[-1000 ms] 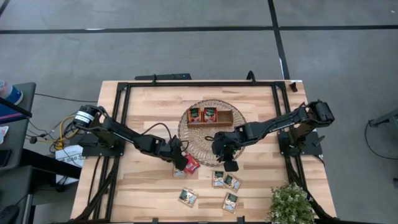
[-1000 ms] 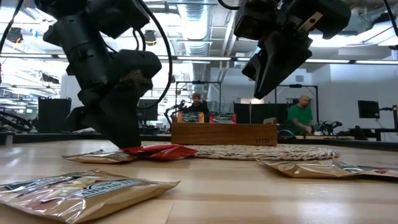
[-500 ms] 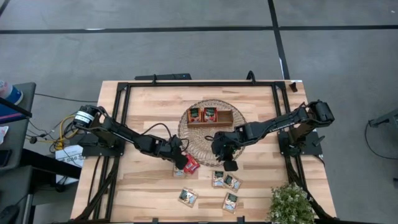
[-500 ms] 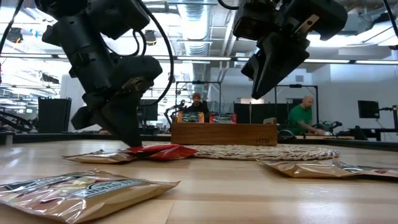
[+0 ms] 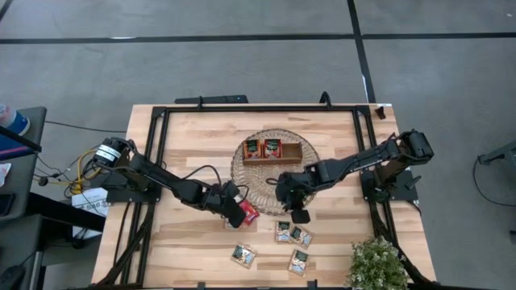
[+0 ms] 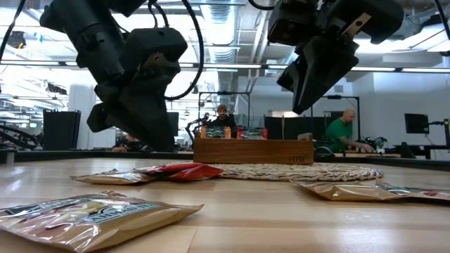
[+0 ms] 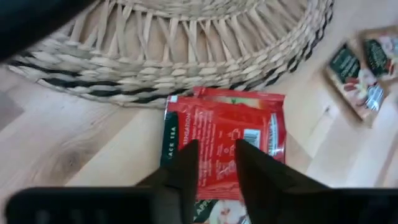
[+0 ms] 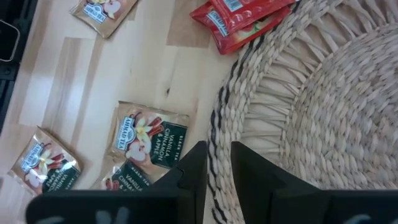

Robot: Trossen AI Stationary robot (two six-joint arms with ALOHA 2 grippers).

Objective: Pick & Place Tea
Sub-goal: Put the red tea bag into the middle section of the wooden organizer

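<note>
High view: wicker mat (image 5: 270,173) mid-table carries the wooden tray (image 5: 273,151), left gripper (image 5: 235,211) poised just over red sachets (image 5: 247,213) at the mat's near-left edge, fingers slightly parted, holding nothing (likely lining up a pick); right gripper (image 5: 297,211) empty, narrowly parted, over the mat's near edge.

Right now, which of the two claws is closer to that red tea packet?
The left gripper: it hangs just above the red tea packet. The right gripper waits farther off, beyond the mat's edge.
</note>
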